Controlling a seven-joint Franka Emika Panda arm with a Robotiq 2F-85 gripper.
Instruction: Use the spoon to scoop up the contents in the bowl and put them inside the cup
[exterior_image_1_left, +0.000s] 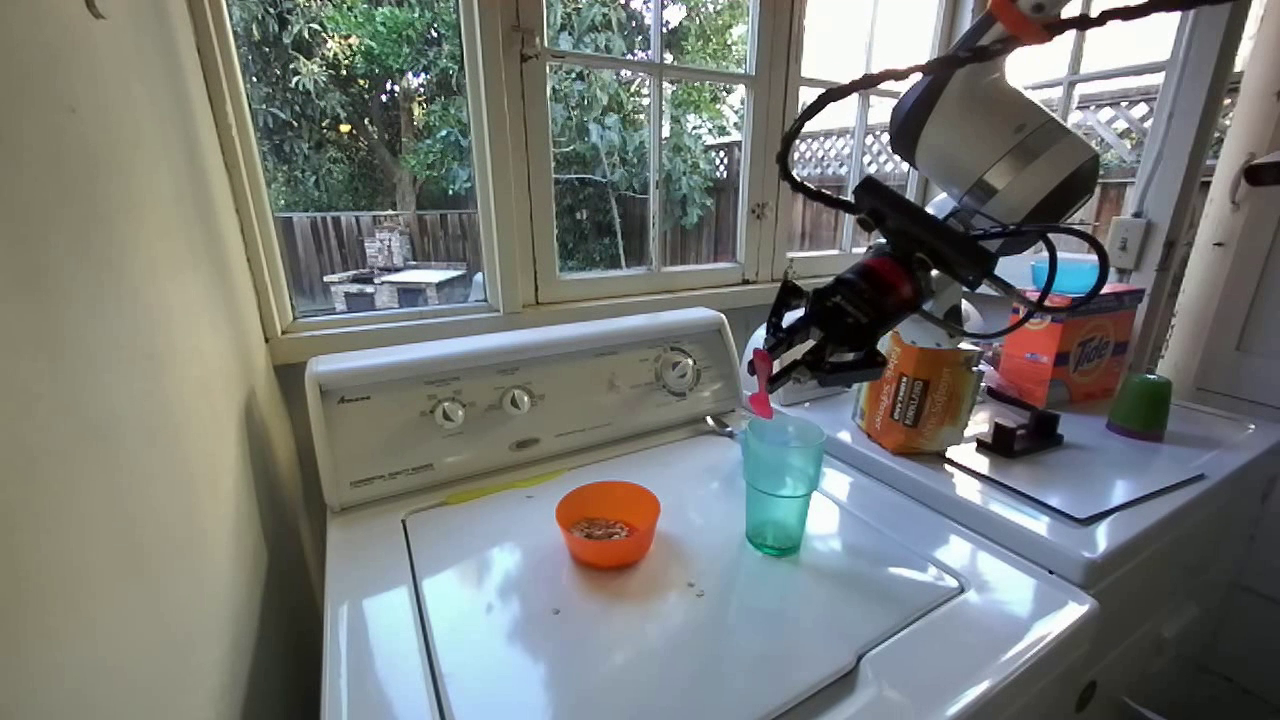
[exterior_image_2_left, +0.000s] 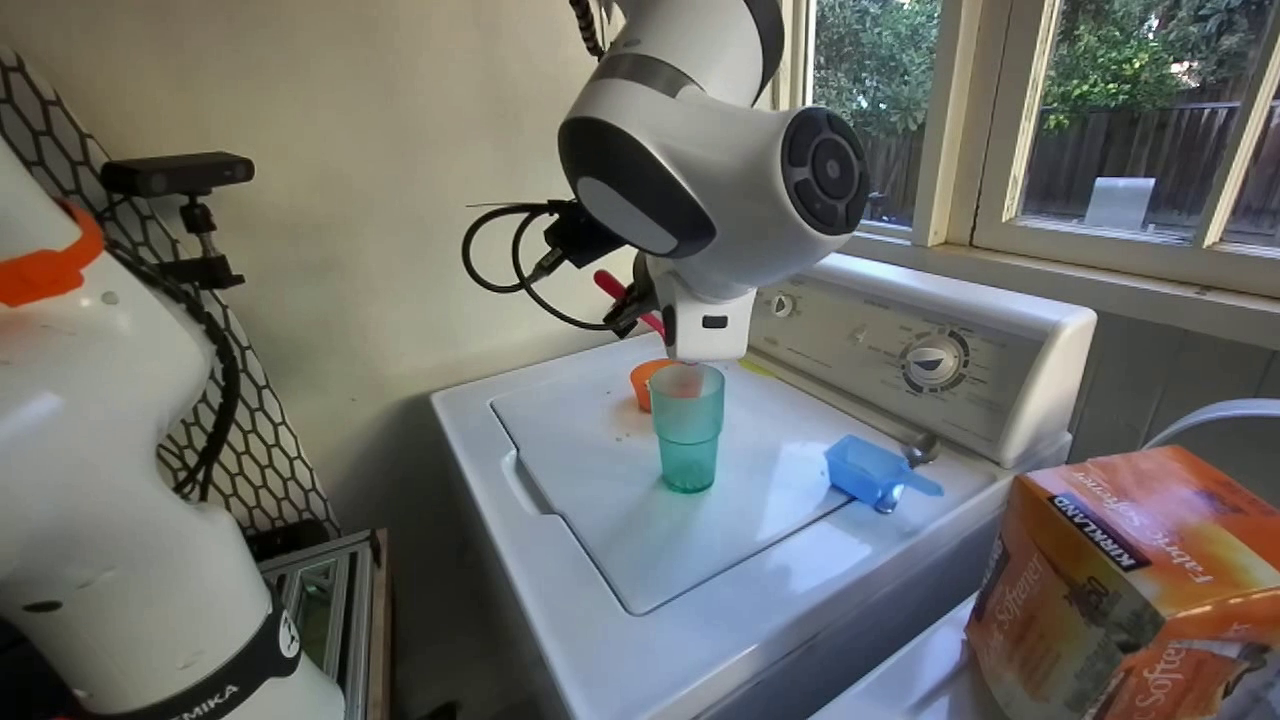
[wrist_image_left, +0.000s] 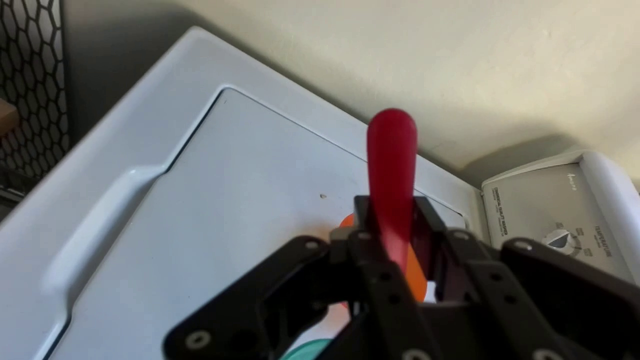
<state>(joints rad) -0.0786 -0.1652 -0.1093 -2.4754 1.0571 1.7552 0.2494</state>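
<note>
My gripper (exterior_image_1_left: 766, 374) is shut on the red-pink spoon (exterior_image_1_left: 761, 398). It also shows in an exterior view (exterior_image_2_left: 632, 312) and the wrist view (wrist_image_left: 392, 204). The spoon's handle end (wrist_image_left: 392, 150) sticks up between the fingers; in an exterior view its scoop end points down, just above the teal cup's rim. I cannot tell if it is over the opening or holds anything. The teal cup (exterior_image_1_left: 783, 492) stands upright on the washer lid, also in an exterior view (exterior_image_2_left: 688, 432). The orange bowl (exterior_image_1_left: 608, 548) holds brownish bits (exterior_image_1_left: 600, 529); my fingers partly hide it (wrist_image_left: 417, 280).
A blue scoop (exterior_image_2_left: 868, 468) and metal spoon (exterior_image_2_left: 921, 449) lie beside the cup near the control panel (exterior_image_1_left: 540, 410). A yellow utensil (exterior_image_1_left: 505, 487) lies behind the bowl. A softener box (exterior_image_1_left: 918, 398), Tide box (exterior_image_1_left: 1070, 350) and green cup (exterior_image_1_left: 1140, 408) stand alongside. Crumbs dot the lid.
</note>
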